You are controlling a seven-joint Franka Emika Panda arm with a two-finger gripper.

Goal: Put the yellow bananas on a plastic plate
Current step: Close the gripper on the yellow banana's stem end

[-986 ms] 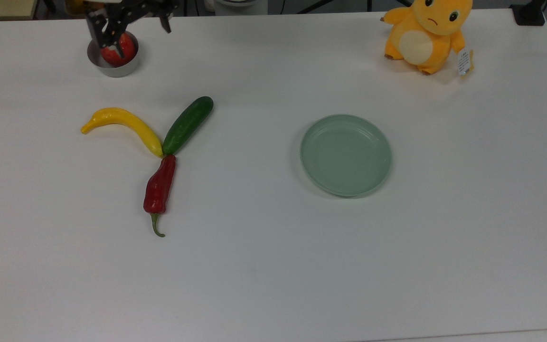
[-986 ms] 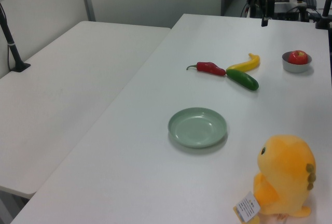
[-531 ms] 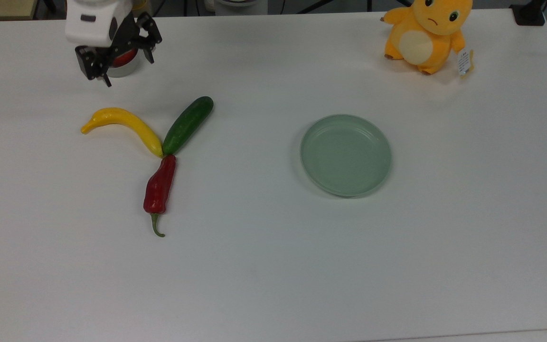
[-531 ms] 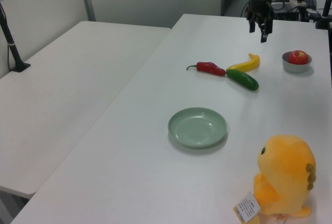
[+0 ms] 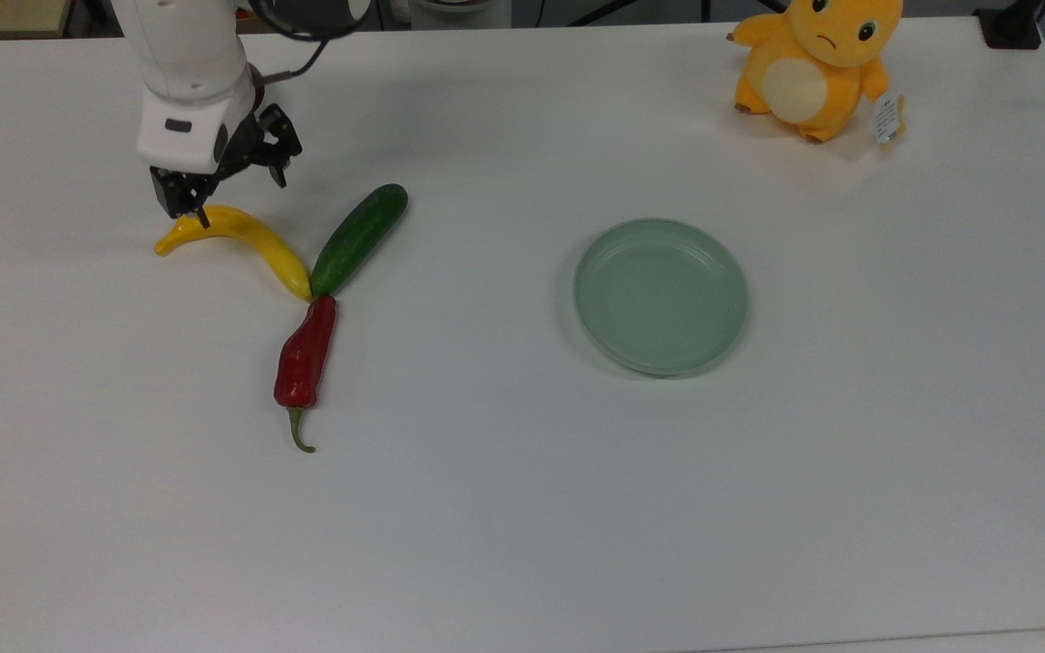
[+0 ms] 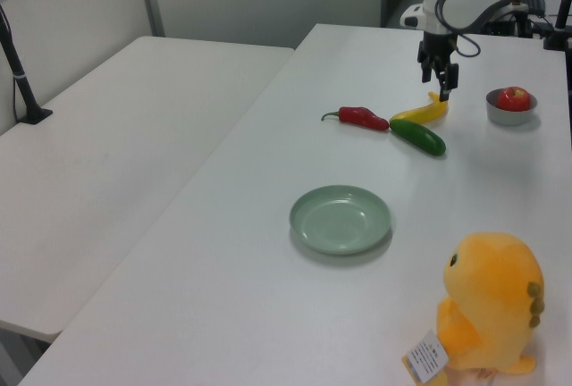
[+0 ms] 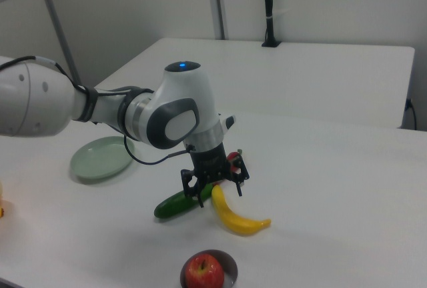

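So the banana [image 5: 241,238] is lying flat on the white table [image 5: 522,508], over on the top view's left side. Its long axis runs diagonally: the tapered stem end points to the top view's left and slightly down, then the body arcs over and runs down to the right, ending in a blunt tip. That lower tip sits right where the dark green cucumber [image 5: 358,238] and the red chili pepper [image 5: 306,359] meet, so the three fan out from one spot like a Y. Banana tip and cucumber end look to be touching, and the chili's top is just beside them with its green stem pointing to the top view's bottom.

The gripper [image 5: 234,189] hangs over the stem half of the banana, fingers spread wide with nothing between them. In the top view one fingertip [image 5: 202,216] overlaps the banana's upper edge; the right view has the fingers [image 7: 200,198] straddling the banana [image 7: 235,217] near its upper end, though I can't tell if they're actually touching it.

The mint-green plate [image 5: 660,296] is well apart, off to the top view's right, with open table between it and the banana. The cucumber lies on the plate side of the banana, angled up to the right.

Behind the arm there's a small steel bowl [image 6: 511,107] with a red apple [image 6: 513,97] in it, near the banana's stem end in the left view. An orange plush toy [image 5: 815,63] stands in the top view's upper right corner.
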